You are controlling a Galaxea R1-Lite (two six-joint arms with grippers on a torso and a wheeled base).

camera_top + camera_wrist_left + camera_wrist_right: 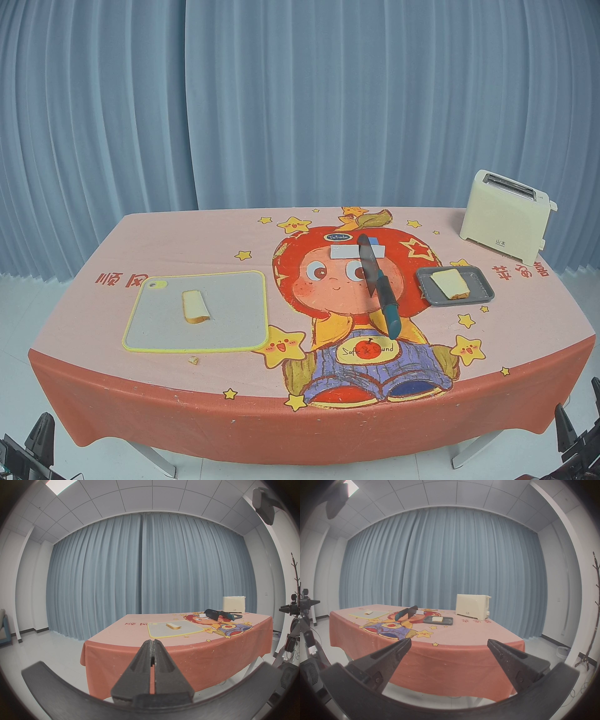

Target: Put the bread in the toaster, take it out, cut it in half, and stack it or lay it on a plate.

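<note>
One piece of bread [195, 306] [173, 625] [368, 612] lies on the grey cutting board [237, 325] [159, 630] with a yellow rim, at the table's left. Another piece of bread [450, 283] [437, 619] rests on the dark grey plate [481, 289] [447, 622] at the right. The cream toaster [506, 216] [233, 604] [472, 606] stands at the back right. A knife [380, 284] [218, 614] [406, 612] with a teal handle rests propped on a white holder [347, 251] at the centre. My left gripper [153, 645] is shut and empty, low before the table's left front. My right gripper [449, 650] is open and empty, low off the right front.
A crumb [194, 360] lies near the front edge below the cutting board. The orange tablecloth [187, 237] hangs over the table's front. Blue curtains [312, 94] close off the back. A coat stand [595, 605] is by the right wall.
</note>
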